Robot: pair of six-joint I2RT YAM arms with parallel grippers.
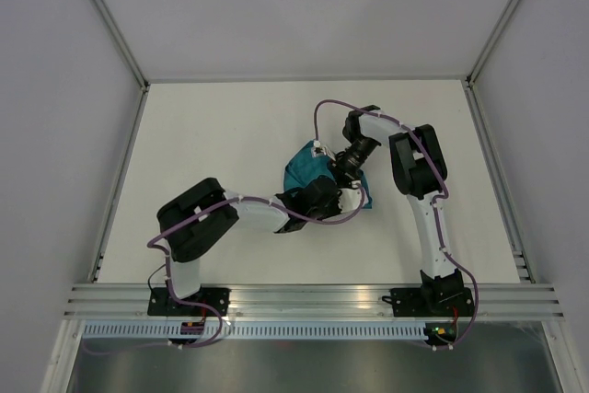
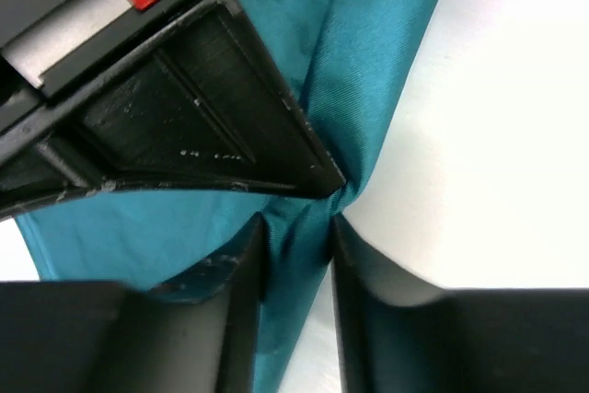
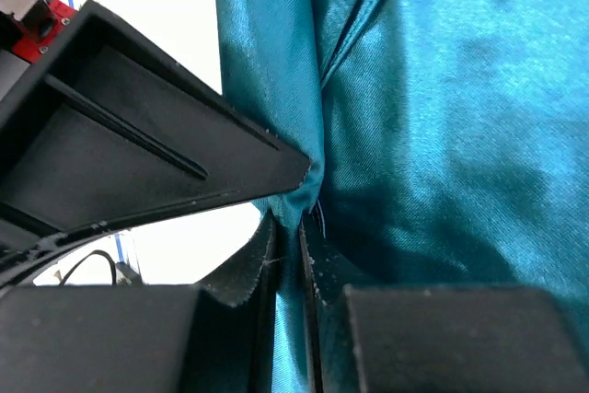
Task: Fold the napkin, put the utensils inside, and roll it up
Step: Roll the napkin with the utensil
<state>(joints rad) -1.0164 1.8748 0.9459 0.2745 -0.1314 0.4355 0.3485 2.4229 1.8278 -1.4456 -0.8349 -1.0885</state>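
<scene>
- The napkin [image 1: 302, 172] lies bunched in a heap a little right of the middle of the desk [image 1: 212, 135], well clear of every edge. Both hands meet on it, so it is nowhere near a flat fold.
- The right hand [image 3: 287, 227] is closed tight on a thin ridge of the cloth. A pinch this narrow could slide off the smooth weave if the arm pulls sideways, and the corner would drop back into the heap.
- The left hand [image 2: 296, 227] straddles another ridge, with cloth between its fingers. I cannot tell whether it is clamped or only closing round the cloth. If it lifts before it bites, it comes away with nothing.
- In both wrist views the tip of the other hand sits right at the pinch, touching or just short of it. Any inward move risks the hands knocking together, or trapping the same fold twice.
- If both hands hold the same ridge rather than separate corners, pulling apart would only tighten the twist and not spread the cloth.
- Most of the napkin is hidden under the arms from above, so layers may be caught unseen. A crumpled base would leave no flat bed for the utensils later.
</scene>
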